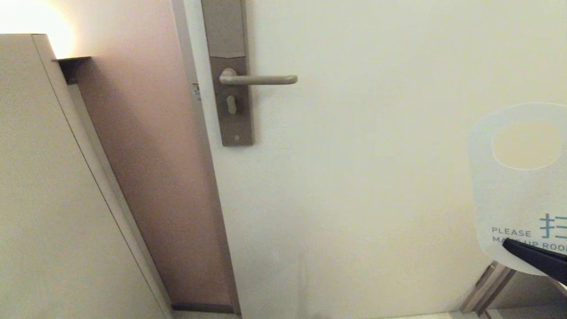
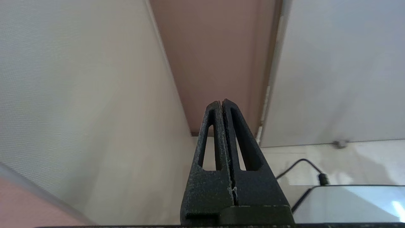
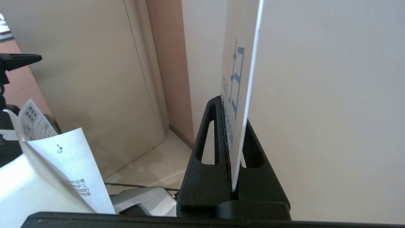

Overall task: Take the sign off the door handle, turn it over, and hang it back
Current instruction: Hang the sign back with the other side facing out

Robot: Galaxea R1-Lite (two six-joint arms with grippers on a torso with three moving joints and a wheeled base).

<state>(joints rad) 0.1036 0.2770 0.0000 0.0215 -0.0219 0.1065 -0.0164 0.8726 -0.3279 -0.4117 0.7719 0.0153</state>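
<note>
The sign [image 1: 514,199] stands upright at the far right of the head view, its white "PLEASE MAKE UP ROOM" face toward me and its oval hole at the top. My right gripper [image 1: 514,244] is shut on its lower edge; in the right wrist view the sign [image 3: 235,63] rises edge-on out of the right gripper [image 3: 232,107]. The door handle [image 1: 261,79], a slim beige lever, juts level from its brown backplate [image 1: 230,71], bare, well to the upper left of the sign. My left gripper [image 2: 221,103] is shut on nothing, well above the floor.
A beige cabinet [image 1: 53,186] fills the left, with a brownish wall strip [image 1: 155,168] and the door frame beside it. The pale door [image 1: 376,133] spans the rest. A black cable [image 2: 300,164] lies on the floor, and a printed label [image 3: 63,161] hangs on the robot's body.
</note>
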